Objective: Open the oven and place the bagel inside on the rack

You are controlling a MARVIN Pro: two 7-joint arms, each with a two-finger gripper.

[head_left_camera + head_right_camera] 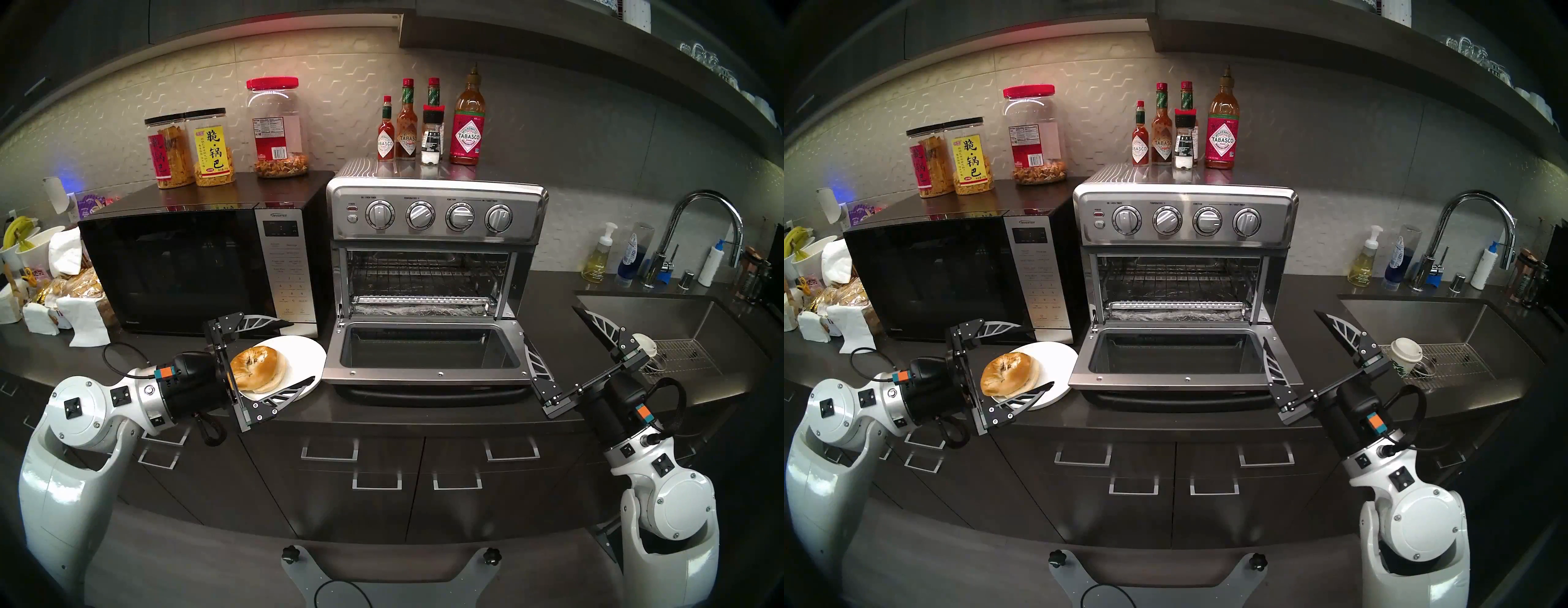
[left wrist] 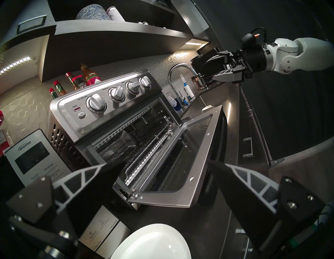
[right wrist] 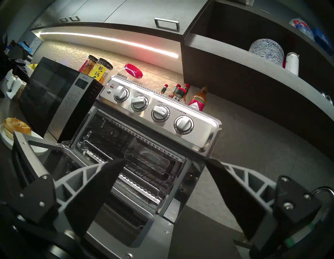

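Observation:
The stainless oven [image 1: 437, 220] stands with its glass door [image 1: 428, 352] dropped flat open. Inside, the wire rack [image 1: 424, 276] spans the cavity above a foil-lined tray [image 1: 420, 305]. The bagel [image 1: 256, 368], sliced into two stacked halves, lies on a white plate [image 1: 307, 350] left of the door. My left gripper [image 1: 303, 352] is open, its fingers straddling the bagel and plate without visibly touching the bagel. In the left wrist view only the plate [image 2: 153, 242] shows; the bagel is hidden there. My right gripper [image 1: 551, 322] is open and empty beside the door's right end, facing the oven [image 3: 162, 115].
A black microwave [image 1: 186, 267] with snack jars on top stands left of the oven. Sauce bottles [image 1: 428, 127] sit on the oven. A sink [image 1: 679, 335] with a paper cup [image 1: 1405, 352] and a faucet [image 1: 704, 220] are on the right. Bread bags and napkins [image 1: 72, 297] crowd the far left.

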